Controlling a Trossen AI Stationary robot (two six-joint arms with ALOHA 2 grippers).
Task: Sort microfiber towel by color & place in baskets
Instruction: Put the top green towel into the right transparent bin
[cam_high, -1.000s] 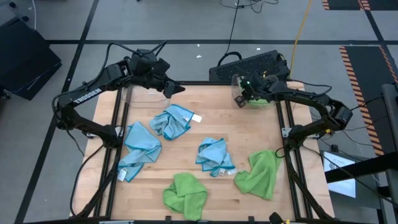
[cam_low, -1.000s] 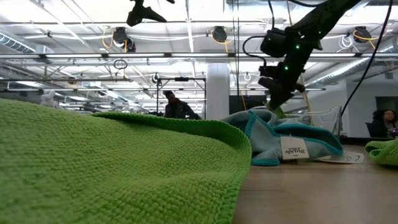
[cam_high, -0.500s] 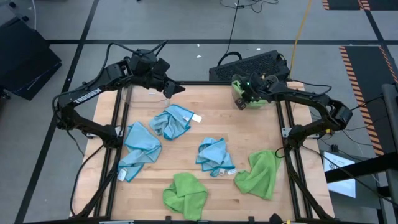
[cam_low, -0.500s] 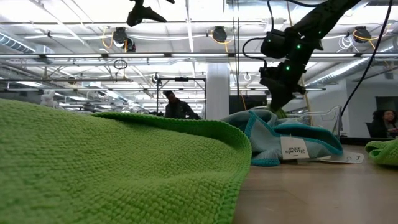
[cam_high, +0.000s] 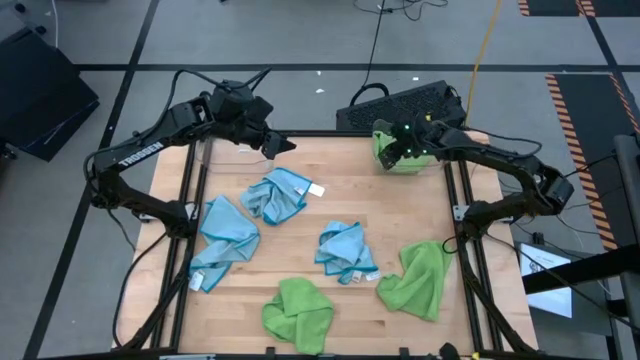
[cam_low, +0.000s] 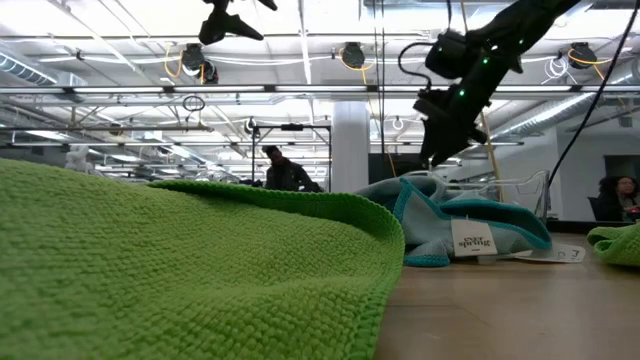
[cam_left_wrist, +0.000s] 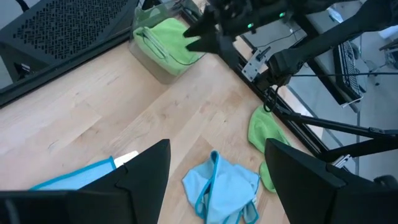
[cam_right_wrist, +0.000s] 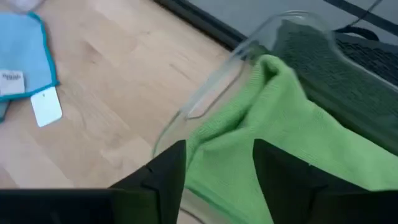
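High view: the right gripper (cam_high: 398, 152), jaws parted and empty, hangs over the basket (cam_high: 403, 163) at the table's (cam_high: 370, 205) far right corner, where a green towel (cam_high: 408, 160) lies, apparently just dropped. Left wrist view: the left gripper (cam_left_wrist: 214, 171) waits wide open. Right wrist view: the towel fills the clear bin.

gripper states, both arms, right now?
Left gripper: open, holding nothing, up over the table's far left corner.
Right gripper: open, holding nothing, above the green towel in the clear bin.
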